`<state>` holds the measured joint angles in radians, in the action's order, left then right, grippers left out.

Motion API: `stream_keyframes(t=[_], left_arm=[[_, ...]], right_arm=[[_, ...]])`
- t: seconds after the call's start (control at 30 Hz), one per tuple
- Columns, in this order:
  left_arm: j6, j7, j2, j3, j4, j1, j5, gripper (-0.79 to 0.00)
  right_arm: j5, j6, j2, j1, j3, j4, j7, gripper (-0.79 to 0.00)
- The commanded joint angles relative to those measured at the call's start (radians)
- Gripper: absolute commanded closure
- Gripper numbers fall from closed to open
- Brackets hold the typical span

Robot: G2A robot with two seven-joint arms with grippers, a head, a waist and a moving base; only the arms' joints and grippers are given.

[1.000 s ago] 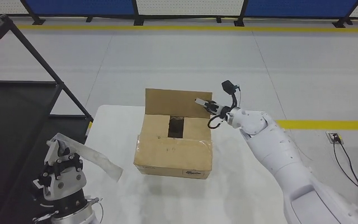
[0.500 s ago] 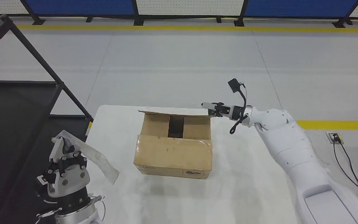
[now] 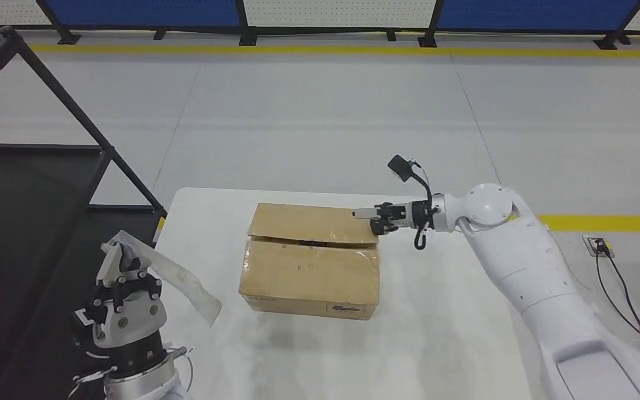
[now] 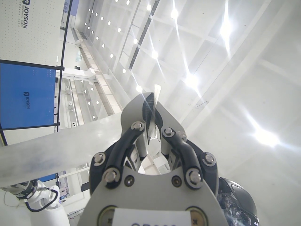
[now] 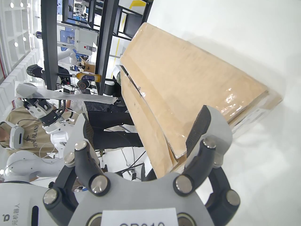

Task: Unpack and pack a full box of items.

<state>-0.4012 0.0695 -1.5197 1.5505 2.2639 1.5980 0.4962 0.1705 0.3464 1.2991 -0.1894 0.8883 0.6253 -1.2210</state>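
The cardboard box (image 3: pixel 312 270) is sitting closed on the table (image 3: pixel 440 330), the right pincer (image 3: pixel 362 212) at its far right corner. The left pincer (image 3: pixel 122 260), well left of the box, is holding a tape strip (image 3: pixel 182 286).

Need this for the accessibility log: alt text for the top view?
A cardboard box sits on a white table with its top flaps nearly shut, the right claw at the far flap's right end. At the table's near left edge, the left claw holds up a translucent strip.
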Motion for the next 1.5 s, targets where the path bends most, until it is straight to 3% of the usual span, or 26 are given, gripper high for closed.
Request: stream_keyframes(t=[0.0, 0.3, 0.53, 0.87, 1.07, 1.47], left_arm=[[-0.001, -0.005, 0.000, 0.002, -0.003, -0.002, 0.005, 0.000], [0.008, -0.044, 0.004, 0.019, -0.022, -0.015, 0.047, 0.000], [0.023, -0.073, 0.007, 0.030, -0.035, -0.030, 0.076, 0.000], [0.026, -0.102, 0.011, 0.061, -0.039, -0.020, 0.116, 0.000], [0.034, -0.113, 0.013, 0.064, -0.041, -0.022, 0.123, 0.000], [0.048, -0.111, 0.015, 0.057, -0.035, -0.025, 0.109, 0.000]], right_arm=[[-0.002, -0.074, -0.001, -0.011, -0.003, 0.027, -0.002, -0.785], [0.091, -0.285, -0.002, -0.087, 0.026, 0.128, 0.039, -0.785], [0.149, -0.331, -0.017, -0.146, 0.091, 0.238, 0.146, -0.785], [0.123, -0.426, -0.045, -0.253, 0.125, 0.392, 0.138, -0.785], [0.066, -0.443, -0.049, -0.287, 0.125, 0.414, 0.244, -0.785], [0.052, -0.405, -0.047, -0.320, 0.112, 0.388, 0.255, -0.785]])
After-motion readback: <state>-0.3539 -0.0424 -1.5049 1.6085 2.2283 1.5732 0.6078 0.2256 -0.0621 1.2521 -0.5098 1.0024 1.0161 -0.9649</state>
